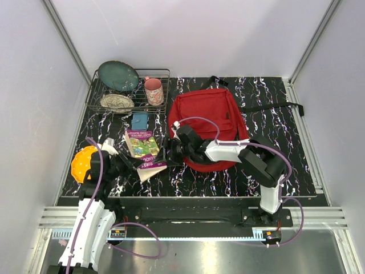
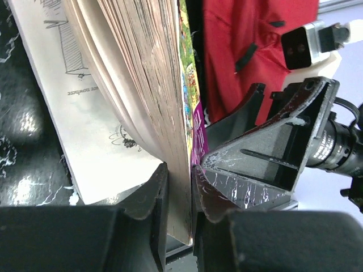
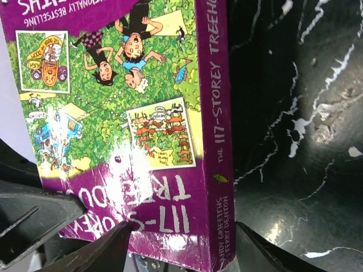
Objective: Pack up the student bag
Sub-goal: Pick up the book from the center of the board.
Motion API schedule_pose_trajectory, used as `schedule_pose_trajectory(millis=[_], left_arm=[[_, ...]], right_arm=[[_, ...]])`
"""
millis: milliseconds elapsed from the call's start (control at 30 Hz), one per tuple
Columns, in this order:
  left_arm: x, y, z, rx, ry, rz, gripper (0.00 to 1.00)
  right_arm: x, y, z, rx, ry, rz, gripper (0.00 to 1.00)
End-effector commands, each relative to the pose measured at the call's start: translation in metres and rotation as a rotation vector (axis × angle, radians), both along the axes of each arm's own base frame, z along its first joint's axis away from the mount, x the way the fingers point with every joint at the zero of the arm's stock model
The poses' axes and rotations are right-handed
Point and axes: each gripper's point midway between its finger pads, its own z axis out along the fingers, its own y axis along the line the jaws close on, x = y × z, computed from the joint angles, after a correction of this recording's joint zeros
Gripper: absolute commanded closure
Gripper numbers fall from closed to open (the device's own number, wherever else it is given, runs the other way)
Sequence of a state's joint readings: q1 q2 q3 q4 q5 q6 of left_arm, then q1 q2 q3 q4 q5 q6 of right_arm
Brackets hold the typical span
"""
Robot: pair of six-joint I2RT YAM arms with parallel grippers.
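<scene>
The red student bag (image 1: pixel 212 117) lies flat at the table's middle; it also shows in the left wrist view (image 2: pixel 249 51). A purple and green paperback (image 1: pixel 142 145) stands tilted left of the bag. My left gripper (image 1: pixel 136 166) is shut on the book's page block (image 2: pixel 170 113), with one leaf splayed open to the left (image 2: pixel 180 190). My right gripper (image 1: pixel 170 151) is at the book's cover side. In the right wrist view its fingers (image 3: pixel 181 246) are spread wide either side of the book's lower spine corner (image 3: pixel 170 187). I cannot tell if they touch it.
A wire rack (image 1: pixel 165 73) at the back left holds a green plate (image 1: pixel 118 75), a speckled plate (image 1: pixel 117 102) and a pink mug (image 1: pixel 153 91). A small blue item (image 1: pixel 140 120) lies in front of it. An orange object (image 1: pixel 82 164) sits by the left arm.
</scene>
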State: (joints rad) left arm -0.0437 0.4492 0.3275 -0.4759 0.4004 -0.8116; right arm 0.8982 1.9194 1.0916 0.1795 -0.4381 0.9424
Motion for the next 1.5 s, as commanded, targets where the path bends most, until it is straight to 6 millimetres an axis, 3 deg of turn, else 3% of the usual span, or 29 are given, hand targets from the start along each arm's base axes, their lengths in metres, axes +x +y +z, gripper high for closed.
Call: schedule_pose_trajectory(millis=[0,167,367,500,867,933,1033,1067,1133,1200,1233,1300,1333,1467], left_arm=[[0.016,-0.017,0.088,-0.005,-0.324,-0.146,1.00],[0.011,-0.028,0.128,-0.002,-0.462,-0.243,1.00],[0.003,-0.050,0.163,-0.086,-0.605,-0.382,1.00],[-0.004,-0.065,0.162,-0.156,-0.623,-0.501,1.00],[-0.013,-0.089,0.165,-0.243,-0.668,-0.643,1.00],[-0.012,-0.094,0.166,-0.270,-0.668,-0.651,1.00],[-0.015,-0.109,0.155,-0.283,-0.625,-0.688,1.00],[-0.013,-0.115,0.154,-0.279,-0.613,-0.683,1.00],[-0.011,-0.117,0.146,-0.262,-0.574,-0.664,1.00],[-0.001,-0.114,0.140,-0.220,-0.563,-0.597,0.88],[0.001,-0.110,0.132,-0.197,-0.518,-0.568,0.69],[0.012,-0.099,0.126,-0.118,-0.515,-0.482,0.49],[0.012,-0.094,0.119,-0.087,-0.472,-0.461,0.27],[0.022,-0.078,0.108,0.028,-0.431,-0.383,0.11]], right_arm=[[0.009,0.005,0.063,0.179,-0.059,0.010,0.22],[0.021,-0.013,0.079,0.231,-0.050,-0.051,0.20],[0.027,-0.028,0.102,0.292,-0.070,-0.094,0.19],[0.030,-0.035,0.123,0.361,-0.100,-0.132,0.18],[0.030,-0.053,0.141,0.488,-0.148,-0.220,0.19],[0.029,-0.054,0.142,0.508,-0.143,-0.226,0.25],[0.027,-0.058,0.147,0.547,-0.156,-0.239,0.48],[0.028,-0.061,0.153,0.562,-0.176,-0.254,0.61],[0.028,-0.068,0.149,0.541,-0.192,-0.277,0.70],[0.030,-0.080,0.147,0.493,-0.230,-0.328,0.82],[0.031,-0.085,0.146,0.467,-0.248,-0.350,0.84],[0.035,-0.108,0.140,0.375,-0.295,-0.441,0.94],[0.037,-0.117,0.140,0.344,-0.316,-0.475,0.97],[0.029,-0.169,0.152,0.260,-0.407,-0.621,1.00]])
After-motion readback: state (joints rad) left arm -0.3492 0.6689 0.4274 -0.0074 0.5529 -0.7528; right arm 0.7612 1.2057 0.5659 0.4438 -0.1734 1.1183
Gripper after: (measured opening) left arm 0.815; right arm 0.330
